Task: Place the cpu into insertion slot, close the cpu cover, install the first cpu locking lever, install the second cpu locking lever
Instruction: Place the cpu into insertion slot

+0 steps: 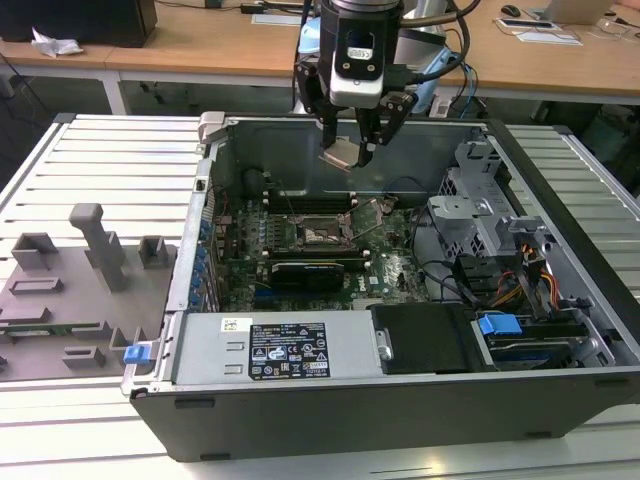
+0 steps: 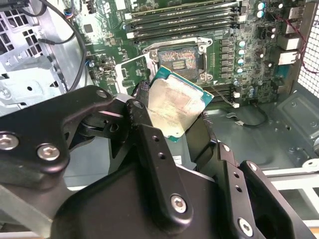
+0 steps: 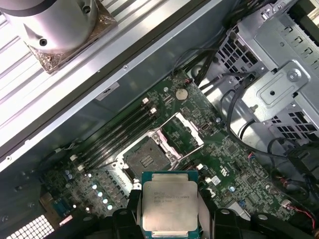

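My gripper (image 1: pixel 346 150) hangs above the open computer case, shut on the cpu (image 1: pixel 338 156), which sits tilted between the fingers. Both wrist views show the chip's pale metal top (image 2: pixel 177 105) (image 3: pixel 169 203) clamped by its edges between the black fingers (image 2: pixel 141 107). Below it, on the green motherboard (image 1: pixel 385 268), lies the insertion slot (image 1: pixel 322 232) (image 2: pixel 184 59) (image 3: pixel 146 158), uncovered, with its dark pin field showing. The cpu cover (image 2: pixel 130 74) (image 3: pixel 182 134) stands swung open beside the slot. The cpu is well above the slot and apart from it.
Memory slots (image 3: pixel 119 137) run along both sides of the slot. At the exterior view's right, a grey drive cage (image 1: pixel 480 215) and cables (image 1: pixel 520 285) fill the case. A power supply (image 1: pixel 285 350) lies at the front. A grey fixture plate (image 1: pixel 80 290) sits outside the case.
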Controlling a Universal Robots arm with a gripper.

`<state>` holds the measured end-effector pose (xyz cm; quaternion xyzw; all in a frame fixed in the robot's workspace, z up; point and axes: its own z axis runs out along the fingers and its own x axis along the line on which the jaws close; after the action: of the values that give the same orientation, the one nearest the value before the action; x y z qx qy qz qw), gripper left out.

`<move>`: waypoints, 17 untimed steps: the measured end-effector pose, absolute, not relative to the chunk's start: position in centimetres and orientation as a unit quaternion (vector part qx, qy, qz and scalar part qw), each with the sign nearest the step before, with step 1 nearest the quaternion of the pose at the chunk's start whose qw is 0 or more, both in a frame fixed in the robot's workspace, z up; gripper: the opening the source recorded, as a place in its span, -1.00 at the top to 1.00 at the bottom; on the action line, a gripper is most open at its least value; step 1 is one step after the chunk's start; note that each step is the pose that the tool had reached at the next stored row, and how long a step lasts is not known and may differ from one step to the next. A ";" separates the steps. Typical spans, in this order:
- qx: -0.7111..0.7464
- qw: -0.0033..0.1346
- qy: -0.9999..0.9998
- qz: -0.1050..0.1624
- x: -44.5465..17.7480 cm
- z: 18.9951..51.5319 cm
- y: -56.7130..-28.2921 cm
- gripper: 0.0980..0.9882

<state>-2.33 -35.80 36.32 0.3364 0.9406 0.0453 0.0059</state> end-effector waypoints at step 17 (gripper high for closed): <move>0.375 0.008 0.926 0.045 -2.3 36.3 -35.8 0.01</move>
<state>-2.33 -35.80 36.30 0.3748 0.9260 0.0451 0.0078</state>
